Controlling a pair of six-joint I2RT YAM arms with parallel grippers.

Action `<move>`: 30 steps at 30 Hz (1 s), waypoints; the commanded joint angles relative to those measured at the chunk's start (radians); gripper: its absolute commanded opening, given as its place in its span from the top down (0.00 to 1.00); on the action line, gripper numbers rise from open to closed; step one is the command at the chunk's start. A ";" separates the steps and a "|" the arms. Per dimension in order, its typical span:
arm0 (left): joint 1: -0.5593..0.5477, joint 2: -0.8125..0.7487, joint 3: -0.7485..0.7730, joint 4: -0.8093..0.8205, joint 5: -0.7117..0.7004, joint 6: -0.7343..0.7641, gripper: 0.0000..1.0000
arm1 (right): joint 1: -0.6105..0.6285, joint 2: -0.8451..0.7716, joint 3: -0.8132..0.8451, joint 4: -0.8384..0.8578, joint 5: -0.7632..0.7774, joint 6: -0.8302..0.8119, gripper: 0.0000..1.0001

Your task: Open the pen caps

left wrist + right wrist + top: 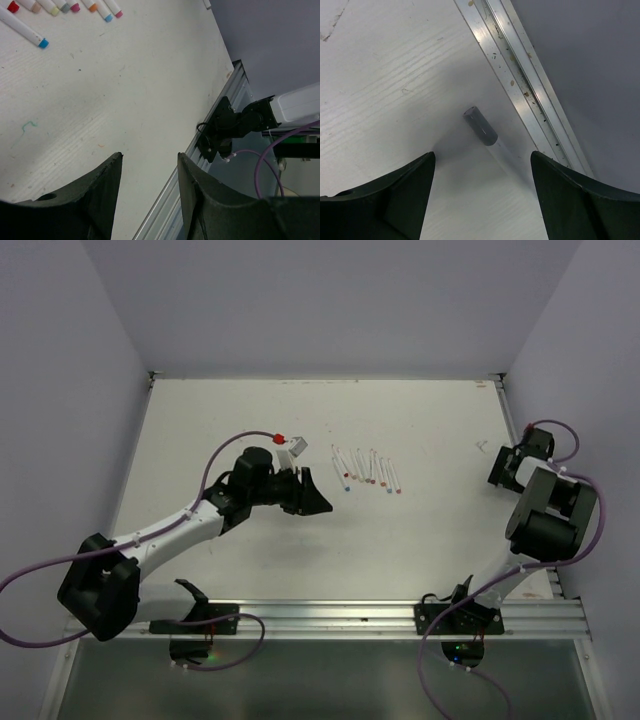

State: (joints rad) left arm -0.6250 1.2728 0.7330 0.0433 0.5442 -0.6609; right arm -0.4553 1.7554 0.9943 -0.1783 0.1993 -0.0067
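My left claw (150, 162) hangs spread at 9 o'clock of the pens (366, 471), ready to take one, while my right claw (482, 159), also spread, is over a grey-ended marker pen (481, 126).

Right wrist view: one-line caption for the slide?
Open right end effector hovering over a grey-ended marker pen lying on the white table beside the aluminium edge rail.

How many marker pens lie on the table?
10, going by the coloured ends in the two wrist views: eight pens side by side in a row near the middle of the table, one blue-ended pen beside the row's left end, and one grey-ended pen under the right claw. Others may be hidden.
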 commanded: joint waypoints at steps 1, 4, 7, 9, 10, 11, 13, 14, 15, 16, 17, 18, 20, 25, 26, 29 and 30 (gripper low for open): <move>-0.005 -0.003 0.032 0.018 0.045 0.015 0.49 | -0.010 0.061 0.007 -0.061 0.008 -0.067 0.21; -0.005 -0.018 0.028 0.023 0.045 0.015 0.49 | -0.010 0.058 -0.009 -0.063 0.008 -0.087 0.22; -0.005 -0.030 0.029 0.013 0.051 0.020 0.49 | -0.011 0.073 -0.013 -0.072 0.009 -0.105 0.23; -0.005 -0.050 0.022 0.015 0.051 0.015 0.49 | -0.011 0.079 -0.029 -0.063 0.008 -0.122 0.25; -0.007 -0.059 0.019 0.017 0.049 0.015 0.49 | -0.011 0.081 -0.037 -0.052 0.005 -0.127 0.25; -0.005 -0.072 0.013 0.023 0.045 0.017 0.49 | -0.011 0.084 -0.040 -0.043 -0.004 -0.134 0.25; -0.005 -0.079 0.008 0.023 0.043 0.017 0.49 | -0.011 0.088 -0.046 -0.038 -0.024 -0.141 0.25; -0.005 -0.084 0.006 0.020 0.043 0.018 0.49 | -0.011 0.096 -0.048 -0.036 -0.032 -0.153 0.25; -0.005 -0.089 0.006 0.020 0.045 0.018 0.49 | -0.011 0.102 -0.049 -0.038 -0.034 -0.159 0.25; -0.005 -0.095 0.003 0.020 0.048 0.017 0.49 | -0.011 0.113 -0.052 -0.039 -0.034 -0.168 0.26; -0.004 -0.101 -0.004 0.030 0.051 0.014 0.49 | -0.013 0.121 -0.062 -0.033 -0.056 -0.177 0.27; -0.005 -0.107 -0.007 0.032 0.048 0.014 0.49 | -0.010 0.134 -0.086 -0.006 -0.079 -0.187 0.28; -0.004 -0.112 -0.015 0.035 0.045 0.015 0.49 | -0.011 0.154 -0.085 -0.016 -0.078 -0.208 0.31; -0.004 -0.109 -0.018 0.040 0.063 0.015 0.49 | -0.011 0.168 -0.085 -0.013 -0.100 -0.217 0.37; -0.004 -0.107 -0.017 0.041 0.066 0.014 0.49 | -0.011 0.170 -0.083 -0.015 -0.107 -0.219 0.40; -0.004 -0.108 -0.011 0.035 0.068 0.015 0.49 | -0.011 0.191 -0.065 -0.035 -0.121 -0.230 0.54; -0.004 -0.107 -0.011 0.033 0.066 0.015 0.49 | -0.013 0.196 -0.059 -0.038 -0.126 -0.233 0.57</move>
State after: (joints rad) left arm -0.6250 1.1786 0.7216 0.0509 0.5785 -0.6605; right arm -0.4599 1.8263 0.9955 -0.0086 0.0887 -0.1947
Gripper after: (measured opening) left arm 0.508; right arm 0.463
